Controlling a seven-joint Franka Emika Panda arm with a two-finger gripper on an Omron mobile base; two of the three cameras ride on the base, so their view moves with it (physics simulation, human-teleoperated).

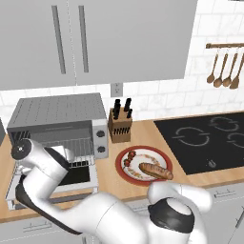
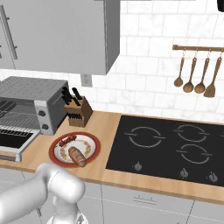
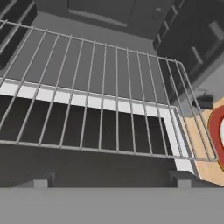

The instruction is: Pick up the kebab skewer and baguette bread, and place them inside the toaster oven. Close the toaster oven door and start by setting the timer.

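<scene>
The toaster oven (image 1: 57, 114) stands at the counter's left with its door (image 1: 81, 177) folded down flat. My arm reaches in front of its mouth. In the hand view my gripper (image 3: 111, 181) is open, its tips wide apart just over the wire rack (image 3: 100, 100), with nothing between them. The kebab skewer (image 1: 129, 158) and the baguette bread (image 1: 156, 170) lie side by side on a red-rimmed plate (image 1: 138, 148) to the right of the oven. From the right base view I see the oven (image 2: 26, 98), the skewer (image 2: 67, 140) and the baguette (image 2: 77, 156).
A knife block (image 1: 119, 125) stands behind the plate against the wall. A black cooktop (image 1: 209, 140) fills the counter's right side, with wooden spoons (image 1: 224, 71) hanging above it. The plate's red rim (image 3: 216, 131) shows at the right edge of the hand view.
</scene>
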